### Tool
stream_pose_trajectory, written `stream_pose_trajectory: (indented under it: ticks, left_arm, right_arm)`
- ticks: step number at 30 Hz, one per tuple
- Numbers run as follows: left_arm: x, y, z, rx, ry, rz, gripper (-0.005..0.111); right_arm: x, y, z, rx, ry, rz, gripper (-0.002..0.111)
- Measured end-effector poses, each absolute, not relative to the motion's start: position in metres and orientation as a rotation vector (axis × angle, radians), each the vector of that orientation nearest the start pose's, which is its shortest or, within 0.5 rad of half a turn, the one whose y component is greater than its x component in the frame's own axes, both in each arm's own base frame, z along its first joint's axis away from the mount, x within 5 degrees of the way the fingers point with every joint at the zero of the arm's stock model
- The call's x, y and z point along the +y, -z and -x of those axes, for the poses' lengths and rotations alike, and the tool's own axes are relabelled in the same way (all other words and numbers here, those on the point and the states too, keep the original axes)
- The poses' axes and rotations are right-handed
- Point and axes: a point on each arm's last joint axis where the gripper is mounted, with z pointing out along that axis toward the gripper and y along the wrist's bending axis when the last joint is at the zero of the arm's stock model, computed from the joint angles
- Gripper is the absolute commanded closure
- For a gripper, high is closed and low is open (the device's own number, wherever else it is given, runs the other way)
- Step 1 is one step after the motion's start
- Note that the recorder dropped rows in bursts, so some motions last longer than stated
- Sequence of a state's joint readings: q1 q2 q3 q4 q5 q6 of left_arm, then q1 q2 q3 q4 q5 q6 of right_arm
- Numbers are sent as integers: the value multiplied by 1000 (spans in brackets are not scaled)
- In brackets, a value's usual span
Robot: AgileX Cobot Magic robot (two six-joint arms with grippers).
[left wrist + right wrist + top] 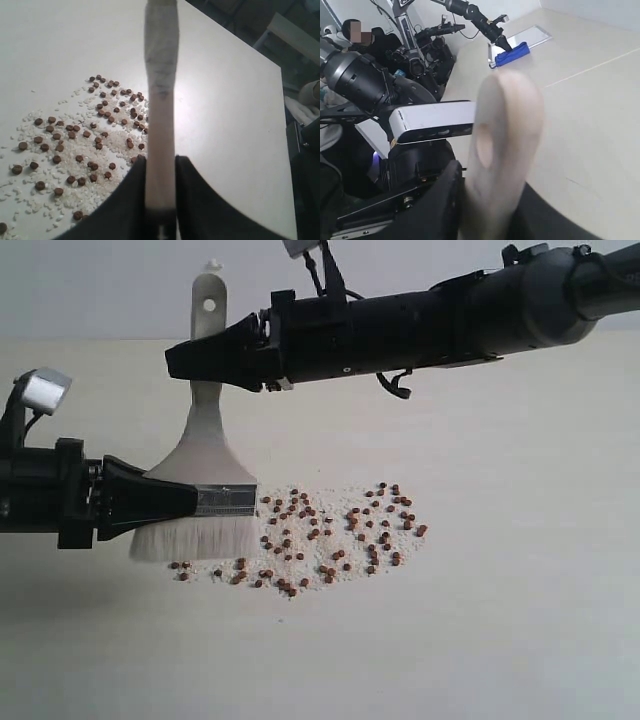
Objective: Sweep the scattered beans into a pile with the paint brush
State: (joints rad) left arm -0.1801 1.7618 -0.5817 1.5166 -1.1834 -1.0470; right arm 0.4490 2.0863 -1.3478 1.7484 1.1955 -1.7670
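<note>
The paint brush [205, 455] is held upright above the pale table, its off-white bristles [190, 538] hanging just left of the beans [340, 530]. My left gripper [190, 502] is shut on the brush at its silver ferrule [228, 500]; in the left wrist view the handle [161, 100] rises from between the fingers. My right gripper [185, 360] reaches across from the right and is shut on the handle [507, 130] below its hole. The reddish-brown beans [80, 135] lie in a wide loose patch among whitish crumbs. No compact pile is in view.
The table [500, 590] stretches bare to the right and front of the beans. Its edge [280, 150] shows in the left wrist view. Beyond the table, the right wrist view shows other robot arms [395, 90] and a blue object [510, 54].
</note>
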Motion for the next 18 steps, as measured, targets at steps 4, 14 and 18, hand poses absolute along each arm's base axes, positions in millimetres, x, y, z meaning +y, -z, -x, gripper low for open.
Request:
stream_pose_trajectory:
  ticks: [4, 14, 18]
  left_arm:
    - [-127, -152, -227, 1894, 1331, -1012, 107]
    - [-127, -152, -227, 1893, 1333, -1012, 95]
    - [-127, -152, -228, 1896, 1335, -995, 56]
  right_arm:
    - [258, -207, -342, 1584, -1521, 1064, 108]
    - [258, -207, -342, 1583, -1534, 1060, 108]
    - [258, -207, -342, 1583, -1534, 1060, 108]
